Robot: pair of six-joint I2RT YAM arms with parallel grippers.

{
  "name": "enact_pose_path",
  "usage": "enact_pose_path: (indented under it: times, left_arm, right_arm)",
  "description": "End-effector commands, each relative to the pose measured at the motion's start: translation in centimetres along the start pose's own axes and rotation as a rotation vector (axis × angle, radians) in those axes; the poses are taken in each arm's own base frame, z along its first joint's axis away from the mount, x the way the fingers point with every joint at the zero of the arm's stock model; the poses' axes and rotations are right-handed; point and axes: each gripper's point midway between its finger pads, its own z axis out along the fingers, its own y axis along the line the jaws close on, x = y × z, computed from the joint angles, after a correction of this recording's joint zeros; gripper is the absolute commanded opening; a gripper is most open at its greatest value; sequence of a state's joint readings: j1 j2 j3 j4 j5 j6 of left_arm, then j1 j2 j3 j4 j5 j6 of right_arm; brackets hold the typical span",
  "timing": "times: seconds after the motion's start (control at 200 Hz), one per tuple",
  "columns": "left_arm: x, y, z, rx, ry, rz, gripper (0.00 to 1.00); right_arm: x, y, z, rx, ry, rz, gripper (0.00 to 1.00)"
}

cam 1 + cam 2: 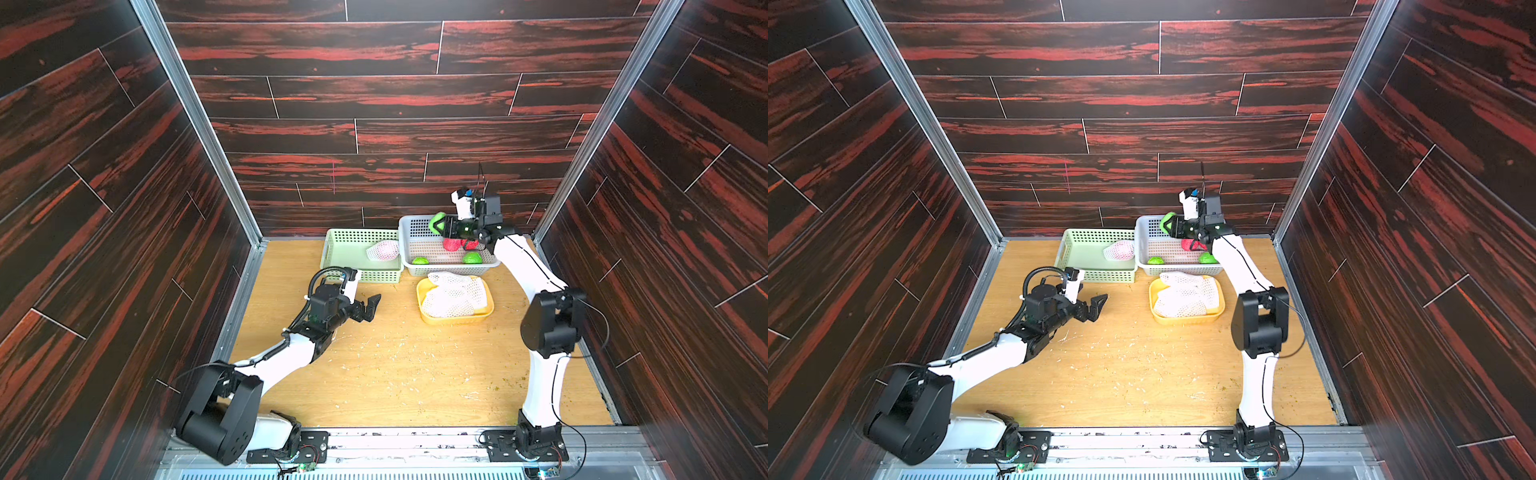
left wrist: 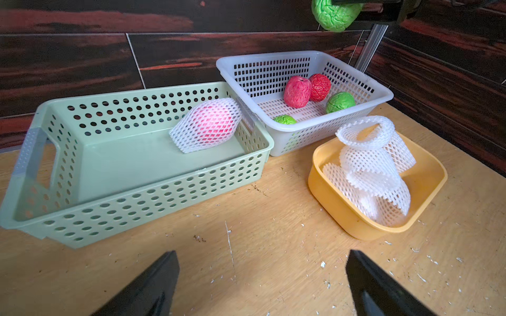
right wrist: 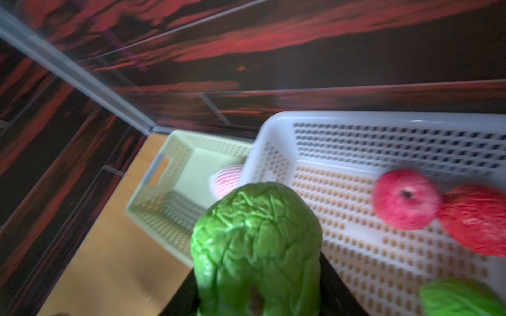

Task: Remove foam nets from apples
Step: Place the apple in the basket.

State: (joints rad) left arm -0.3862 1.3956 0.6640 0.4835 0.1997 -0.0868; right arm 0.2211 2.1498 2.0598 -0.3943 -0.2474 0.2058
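Note:
My right gripper (image 1: 439, 224) is shut on a bare, wrinkled green apple (image 3: 257, 240), held in the air over the left part of the white basket (image 2: 273, 56). Inside that basket lie two bare red apples (image 2: 297, 91) and two bare green apples (image 2: 340, 102). One red apple still in its foam net (image 2: 208, 125) lies in the pale green basket (image 2: 142, 202). Empty foam nets (image 2: 372, 169) are heaped in the yellow tray (image 2: 342, 216). My left gripper (image 2: 262, 262) hangs open over bare table, in front of the green basket, holding nothing.
The two baskets stand side by side against the back wall, the yellow tray just in front of the white one. Dark wood-look walls (image 1: 124, 208) close in both sides. Small white and green crumbs litter the wooden table (image 1: 395, 374).

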Motion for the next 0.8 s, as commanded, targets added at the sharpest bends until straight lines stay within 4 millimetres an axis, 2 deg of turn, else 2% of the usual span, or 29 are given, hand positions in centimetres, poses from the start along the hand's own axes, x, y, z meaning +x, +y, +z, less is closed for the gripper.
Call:
enact_pose_path:
  times: [0.0,0.115,0.14,0.145,0.19,0.286,0.391,0.451,0.576,0.596,0.651,0.726,0.792]
  left_arm:
    - [-2.2,0.1,0.7,0.001,-0.039,-0.010,1.00]
    - [-3.0,0.8,1.0,-0.040,-0.022,0.006,1.00]
    - [-3.1,1.1,1.0,-0.052,-0.015,0.010,1.00]
    - [-3.2,1.1,1.1,-0.056,-0.015,0.012,1.00]
    - [-3.2,1.7,1.3,-0.078,0.015,0.013,1.00]
    - [-3.8,2.7,2.3,-0.097,0.054,0.006,1.00]
    - [-5.2,4.3,4.1,-0.133,0.076,-0.039,1.00]
    - [-6.0,4.9,5.1,-0.133,0.087,-0.073,1.00]
    - [-7.2,6.3,7.7,-0.161,0.093,-0.099,1.00]
    - [-6.4,6.7,8.6,-0.168,0.129,-0.108,1.00]
    - [-6.1,7.5,10.2,-0.186,0.173,-0.124,1.00]
    - [-5.8,8.4,12.0,-0.204,0.207,-0.129,1.00]
    - [-5.3,8.7,13.4,-0.196,0.238,-0.113,1.00]
  right_arm:
    - [2.6,-4.4,2.6,0.136,0.112,0.015,0.30]
    - [2.7,-6.4,4.3,0.187,0.139,0.016,0.31]
    - [3.5,-7.0,5.2,0.197,0.161,0.018,0.32]
    - [3.1,-6.9,5.0,0.198,0.153,0.016,0.32]
    - [3.7,-7.8,6.1,0.216,0.168,0.017,0.33]
    - [4.0,-8.1,8.0,0.188,0.166,-0.002,0.33]
    - [4.8,-7.9,9.4,0.139,0.167,-0.014,0.35]
    - [5.3,-8.4,10.2,0.139,0.159,-0.016,0.39]
    - [5.8,-8.8,11.2,0.131,0.149,-0.029,0.41]
    - [5.8,-8.8,11.4,0.130,0.144,-0.032,0.42]
    - [5.8,-9.0,11.8,0.124,0.133,-0.036,0.51]
    - [5.5,-9.0,12.0,0.125,0.121,-0.039,0.74]
    - [4.5,-8.4,11.4,0.114,0.105,-0.047,0.80]
